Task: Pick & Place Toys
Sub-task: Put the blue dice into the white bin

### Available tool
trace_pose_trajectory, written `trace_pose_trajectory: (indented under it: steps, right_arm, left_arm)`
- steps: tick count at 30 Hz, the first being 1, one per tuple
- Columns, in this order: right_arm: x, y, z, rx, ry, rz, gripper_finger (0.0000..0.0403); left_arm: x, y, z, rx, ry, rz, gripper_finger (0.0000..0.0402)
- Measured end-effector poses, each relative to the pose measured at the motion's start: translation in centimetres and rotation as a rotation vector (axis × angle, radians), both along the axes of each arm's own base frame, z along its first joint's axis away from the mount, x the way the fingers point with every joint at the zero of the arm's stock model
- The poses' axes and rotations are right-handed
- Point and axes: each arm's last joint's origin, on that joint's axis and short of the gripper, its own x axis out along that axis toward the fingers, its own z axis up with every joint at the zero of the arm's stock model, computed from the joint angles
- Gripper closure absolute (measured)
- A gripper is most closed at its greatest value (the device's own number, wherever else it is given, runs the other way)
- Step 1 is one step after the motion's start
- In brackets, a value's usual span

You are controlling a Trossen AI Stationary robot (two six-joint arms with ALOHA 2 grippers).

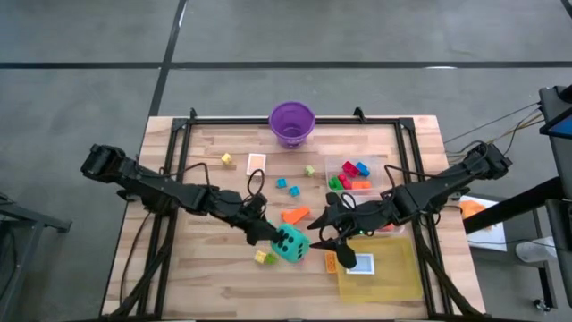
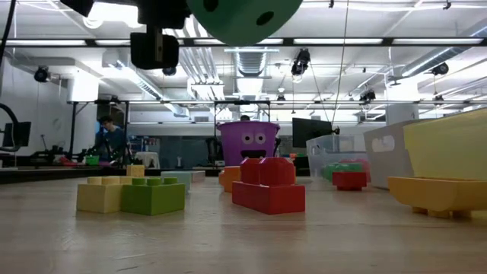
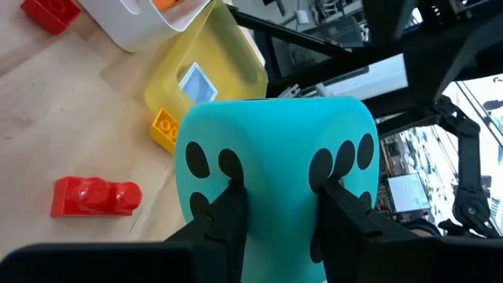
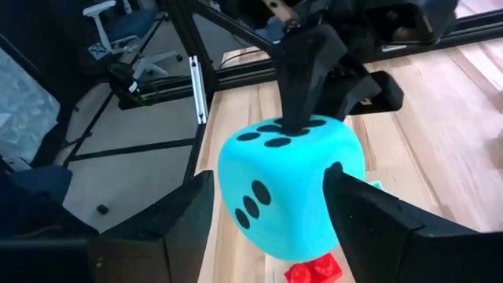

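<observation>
The teal die [image 1: 290,243] sits low and just left of centre in the high view, lifted clear of the desk [image 1: 214,286]; the low view shows its underside at the top edge of the frame. The left gripper [image 3: 277,206] has its jaws pinching the die, fingertips pressed into its dotted face.

The right gripper [image 4: 269,206] faces the same die with jaws spread, 1 finger on each side and neither clearly touching it. This looks like a handover.

Procedure, as judged from here:
1. Centre the right jaws on 2 flat opposite faces, clear of the left fingers.
2. Close the right jaws fully before the left jaws release; the die looks soft, so expect it to give.
3. Withdraw the left arm straight back.

Below the die lie a red block, a yellow block and a green block [image 1: 264,258]. Farther off, at upper centre, stands the purple bucket [image 1: 292,122].
</observation>
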Motion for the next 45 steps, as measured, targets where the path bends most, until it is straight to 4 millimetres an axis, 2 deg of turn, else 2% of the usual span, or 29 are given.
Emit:
trace_pose_trajectory:
  steps: [3, 9, 14, 21, 32, 40, 45]
  right_arm:
    - [-0.1, -0.1, -0.2, -0.009, 0.028, -0.002, 0.0129]
    - [0.0, -0.1, -0.6, 0.012, 0.047, -0.041, 0.004]
    - [0.1, -0.1, -0.6, 0.056, 0.05, -0.072, 0.0007]
    - [0.2, -0.6, -0.6, -0.026, 0.021, -0.2, 0.0003]
    - [0.3, -0.7, -0.7, -0.037, 0.03, -0.116, 0.0003]
    - [2.1, -0.7, -1.9, -0.055, 0.036, -0.116, 0.0003]
    - [2.9, -0.4, -1.3, -0.058, 0.041, -0.12, 0.0003]
  left_arm:
    - [0.1, 0.3, 0.0, 0.002, -0.001, -0.006, 0.0299]
    - [0.3, 1.1, 0.2, -0.005, -0.021, 0.005, 0.0305]
    - [0.6, 1.7, 0.6, -0.017, -0.064, 0.012, 0.0305]
    - [0.7, 1.9, 0.9, -0.026, -0.091, 0.01, 0.0309]
    - [0.9, 2.4, 1.3, -0.035, -0.13, 0.0, 0.0313]
    - [1.0, 2.7, 1.6, -0.031, -0.173, 0.003, 0.0321]
    - [1.0, 2.7, 1.8, -0.031, -0.177, -0.015, 0.0325]
